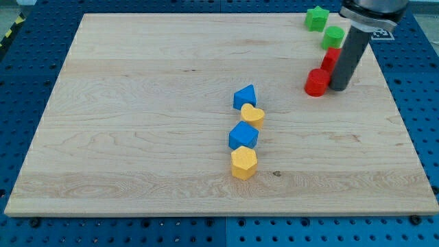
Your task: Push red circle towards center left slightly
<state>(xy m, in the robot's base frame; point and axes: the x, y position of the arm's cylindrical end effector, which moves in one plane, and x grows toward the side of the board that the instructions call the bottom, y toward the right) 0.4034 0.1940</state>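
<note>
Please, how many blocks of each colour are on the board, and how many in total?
Green: 2, star and round one
Red: 2, circle and one half hidden behind the rod
Blue: 2, and
Yellow: 2, heart and hexagon
Total: 8

My arm enters from the view's top right corner, where only its lowest section shows: a broad dark housing cut off by the top edge of the view, with a pale band beneath it. From that housing a straight dark rod drops nearly upright, leaning a little so that its lower end sits slightly further towards the view's left than its upper end. My tip (338, 88) rests on the tabletop (137, 123) near the far right corner, closer to the right edge than to the middle. No more of the arm is visible.
</note>
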